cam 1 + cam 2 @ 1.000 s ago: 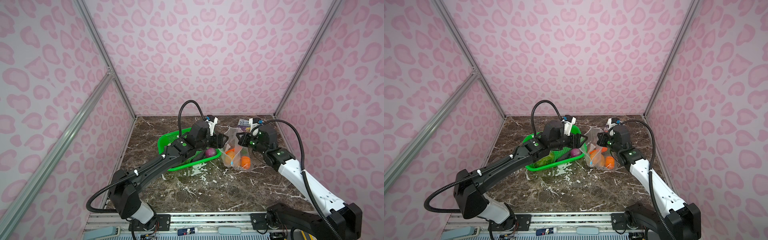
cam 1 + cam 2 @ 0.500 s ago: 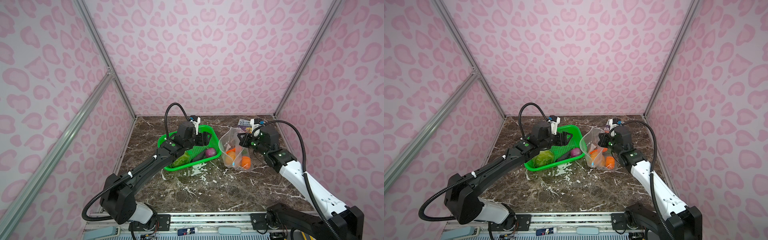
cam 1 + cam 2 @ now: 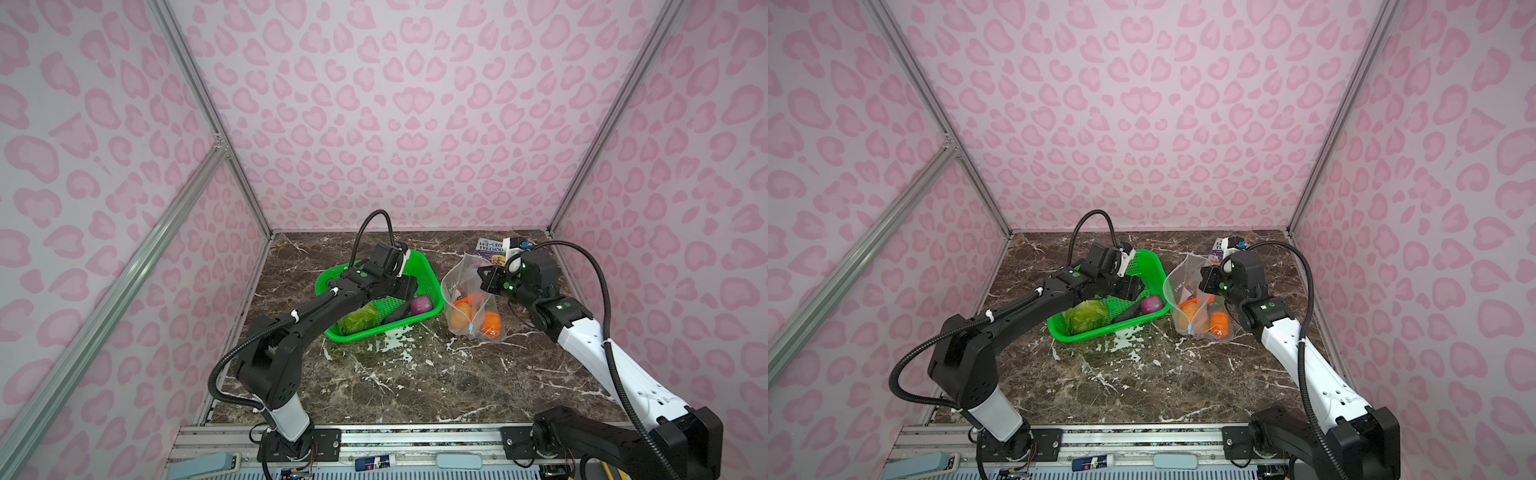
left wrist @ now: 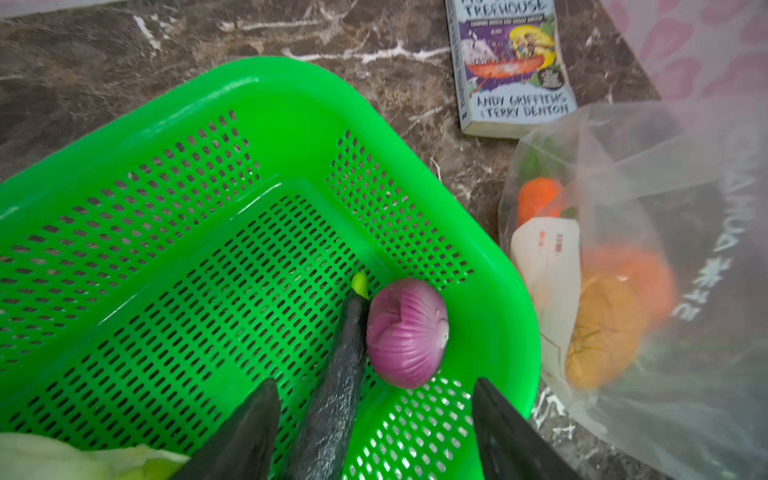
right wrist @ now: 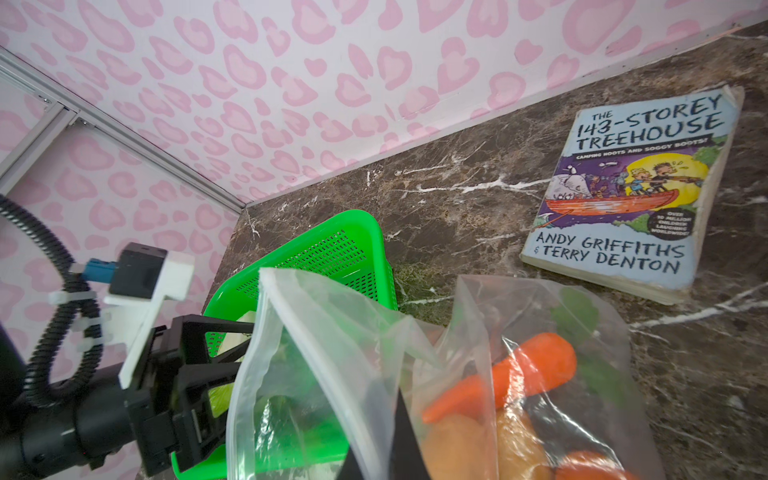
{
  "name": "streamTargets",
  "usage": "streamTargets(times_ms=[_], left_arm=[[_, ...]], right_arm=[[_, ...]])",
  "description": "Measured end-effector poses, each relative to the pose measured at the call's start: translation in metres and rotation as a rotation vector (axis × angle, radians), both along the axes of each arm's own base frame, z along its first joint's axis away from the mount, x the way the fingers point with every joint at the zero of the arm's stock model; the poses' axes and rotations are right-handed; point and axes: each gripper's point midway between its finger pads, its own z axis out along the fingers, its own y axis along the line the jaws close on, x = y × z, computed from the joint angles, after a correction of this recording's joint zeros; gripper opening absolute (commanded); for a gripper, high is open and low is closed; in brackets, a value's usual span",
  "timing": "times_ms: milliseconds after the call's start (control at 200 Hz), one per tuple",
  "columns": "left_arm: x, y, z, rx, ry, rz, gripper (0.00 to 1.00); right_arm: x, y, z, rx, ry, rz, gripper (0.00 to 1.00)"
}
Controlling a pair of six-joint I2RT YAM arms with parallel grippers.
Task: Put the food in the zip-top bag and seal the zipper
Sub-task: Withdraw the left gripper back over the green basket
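The clear zip-top bag (image 3: 465, 278) (image 3: 1183, 280) stands open on the marble, and my right gripper (image 3: 484, 280) (image 5: 395, 436) is shut on its upper wall. Inside it lie a carrot (image 5: 536, 370), tan potatoes (image 4: 602, 332) and an orange pumpkin (image 3: 490, 324). The zipper's blue slider (image 3: 469, 328) hangs at the bag's near edge. My left gripper (image 3: 409, 286) (image 4: 374, 382) is open, above the green basket (image 3: 428, 272). The dark eggplant (image 4: 340, 374) lies below its fingers, and the purple onion (image 4: 407, 332) just ahead. A cabbage (image 3: 1086, 316) sits at the basket's near end.
A paperback book (image 3: 490, 251) (image 5: 623, 199) lies flat at the back right, just behind the bag. Pink patterned walls close in the back and both sides. The basket's right rim nearly touches the bag.
The left gripper has drawn back from the bag's mouth, swung over the basket and come down towards the onion and eggplant. The right gripper has held the bag still.
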Motion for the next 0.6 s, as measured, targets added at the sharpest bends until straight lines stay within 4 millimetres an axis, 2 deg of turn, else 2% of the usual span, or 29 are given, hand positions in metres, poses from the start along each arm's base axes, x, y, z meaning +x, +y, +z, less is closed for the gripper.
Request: streamTargets(times_ms=[275, 600], left_arm=[[0.006, -0.022, -0.021, 0.038, 0.033, -0.150, 0.74], [0.009, -0.033, -0.052, 0.077, 0.100, -0.220, 0.73]], right_arm=[[-0.002, 0.000, 0.001, 0.001, -0.001, 0.002, 0.00], [-0.005, -0.007, 0.007, -0.009, -0.015, -0.013, 0.00]])
